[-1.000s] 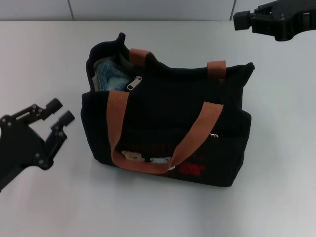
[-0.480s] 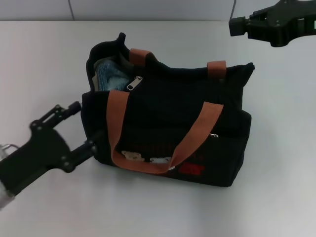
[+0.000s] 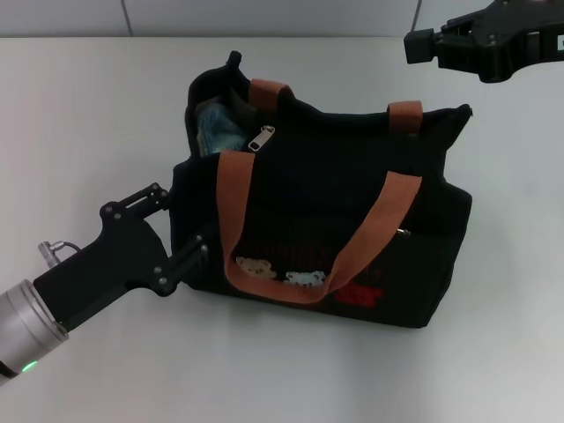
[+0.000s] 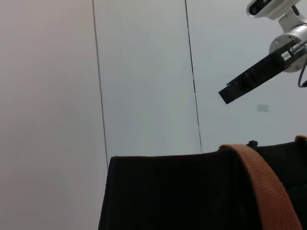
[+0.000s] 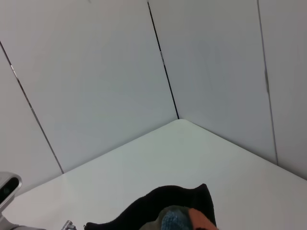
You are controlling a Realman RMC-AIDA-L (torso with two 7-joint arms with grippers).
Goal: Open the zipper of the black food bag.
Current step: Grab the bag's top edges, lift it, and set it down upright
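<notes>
The black food bag (image 3: 352,203) stands upright mid-table in the head view, with two orange-brown handles (image 3: 234,211) and bear pictures on its front. The zipper's silver pull tab (image 3: 263,138) lies near the bag's left end, where the top gapes open over bluish contents (image 3: 216,128). My left gripper (image 3: 181,227) is open, its fingertips against the bag's left end wall. My right gripper (image 3: 421,44) hovers beyond the bag's right end, well above and apart from it. The left wrist view shows the bag's fabric (image 4: 168,191), a handle (image 4: 268,191) and the right gripper (image 4: 240,86) farther off.
The bag rests on a white table (image 3: 88,106) backed by a pale panelled wall (image 3: 264,13). The right wrist view looks down on a corner of the bag (image 5: 168,203) and the table's far corner (image 5: 180,122).
My left gripper has swung in from the left and met the bag's left end. The whole bag has slid to the right. The right gripper has barely shifted.
</notes>
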